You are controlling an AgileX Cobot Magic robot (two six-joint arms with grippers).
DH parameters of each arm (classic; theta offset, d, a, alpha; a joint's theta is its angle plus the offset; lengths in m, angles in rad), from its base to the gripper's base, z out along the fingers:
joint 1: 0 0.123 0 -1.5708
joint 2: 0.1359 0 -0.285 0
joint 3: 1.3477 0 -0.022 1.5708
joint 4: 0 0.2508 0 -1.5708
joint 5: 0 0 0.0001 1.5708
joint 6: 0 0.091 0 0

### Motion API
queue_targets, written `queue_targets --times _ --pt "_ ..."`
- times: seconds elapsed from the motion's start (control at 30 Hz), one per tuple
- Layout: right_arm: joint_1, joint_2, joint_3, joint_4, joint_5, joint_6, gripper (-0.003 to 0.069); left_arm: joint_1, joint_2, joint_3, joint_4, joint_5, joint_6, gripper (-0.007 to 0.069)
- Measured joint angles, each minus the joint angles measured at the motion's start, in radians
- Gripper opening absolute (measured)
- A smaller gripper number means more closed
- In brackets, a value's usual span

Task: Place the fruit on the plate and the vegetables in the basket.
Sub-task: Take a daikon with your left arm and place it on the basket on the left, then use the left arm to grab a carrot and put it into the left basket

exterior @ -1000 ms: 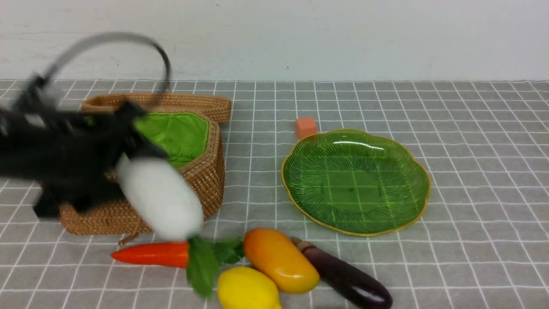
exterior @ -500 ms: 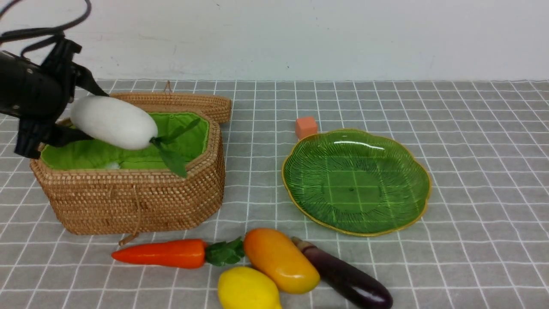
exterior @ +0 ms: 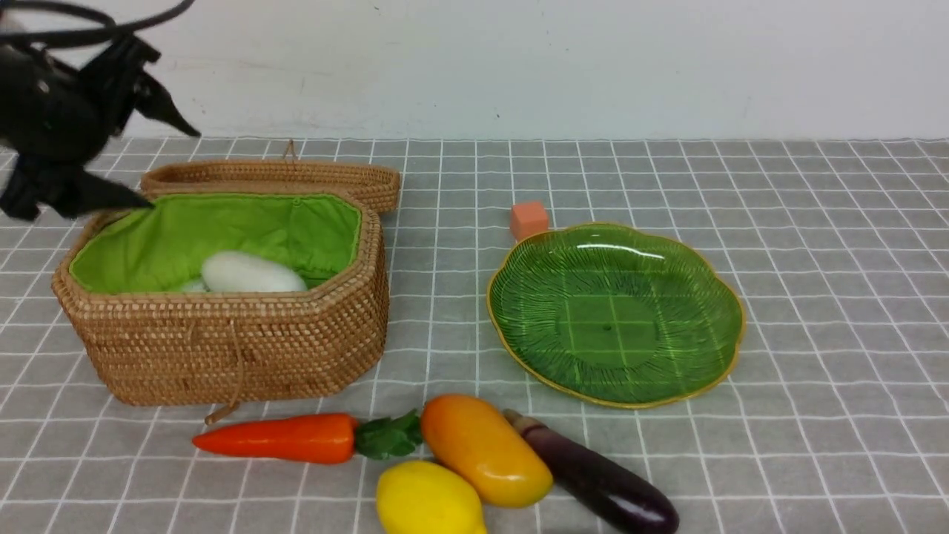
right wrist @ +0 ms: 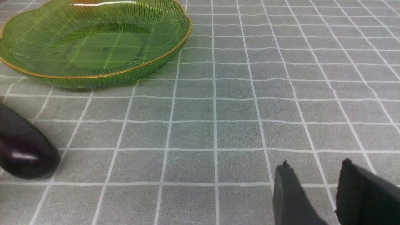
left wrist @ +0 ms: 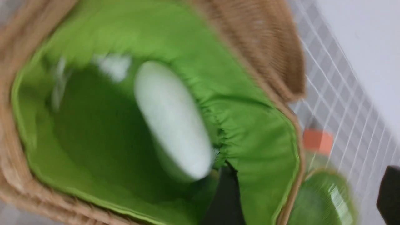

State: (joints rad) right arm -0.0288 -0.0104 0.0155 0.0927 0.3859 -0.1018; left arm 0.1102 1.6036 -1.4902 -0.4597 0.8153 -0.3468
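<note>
A: Radish (exterior: pixel 252 273) status?
B: Dropped from the left gripper (exterior: pixel 172 167), which now stands open and empty above the basket's (exterior: pixel 222 348) left rim. The radish lies inside the basket. Carrot (exterior: pixel 274 437) and eggplant (exterior: pixel 600 482) remain outside it, in front. The right gripper (right wrist: pixel 315 162) has its jaws parted and holds nothing.

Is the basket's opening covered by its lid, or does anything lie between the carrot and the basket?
Nothing visible is in the way. The lid sits behind the basket, so the top is open, with a white radish inside. The carrot lies in front of the basket's near wall, with no other object between them.
</note>
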Motion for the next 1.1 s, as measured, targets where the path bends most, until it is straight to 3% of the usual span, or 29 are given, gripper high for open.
queue_targets --times 0.03,0.07,0.1,0.17,0.27,0.33,0.37,0.47,0.7,1.1 --pt "0.000 0.000 0.000 0.000 0.000 0.000 0.0240 -0.001 -0.004 -0.003 0.002 0.005 0.021 0.0581" --pt "0.000 0.000 0.000 0.000 0.000 0.000 0.0240 -0.016 -0.033 -0.020 0.017 0.054 0.222 0.0570" --pt "0.000 0.000 0.000 0.000 0.000 0.000 0.0240 -0.018 -0.037 -0.022 0.019 0.062 0.251 0.0570" --pt "0.000 0.000 0.000 0.000 0.000 0.000 0.0240 -0.079 -0.094 -0.025 0.035 0.208 0.719 0.0549" --pt "0.000 0.000 0.000 0.000 0.000 0.000 0.0240 -0.175 -0.125 -0.001 0.033 0.370 1.164 0.0533" --pt "0.000 0.000 0.000 0.000 0.000 0.000 0.0240 -0.210 -0.126 0.015 0.033 0.396 1.284 0.0528" --pt "0.000 0.000 0.000 0.000 0.000 0.000 0.0240 -0.269 -0.121 0.047 0.047 0.412 1.420 0.0519" --pt "0.000 0.000 0.000 0.000 0.000 0.000 0.0240 -0.352 -0.085 0.108 0.153 0.405 1.460 0.0508" --pt "0.000 0.000 0.000 0.000 0.000 0.000 0.0240 -0.479 0.038 0.174 0.397 0.260 1.381 0.0507" --pt "0.000 0.000 0.000 0.000 0.000 0.000 0.0240 -0.495 0.218 0.175 0.396 0.178 1.379 0.0503"
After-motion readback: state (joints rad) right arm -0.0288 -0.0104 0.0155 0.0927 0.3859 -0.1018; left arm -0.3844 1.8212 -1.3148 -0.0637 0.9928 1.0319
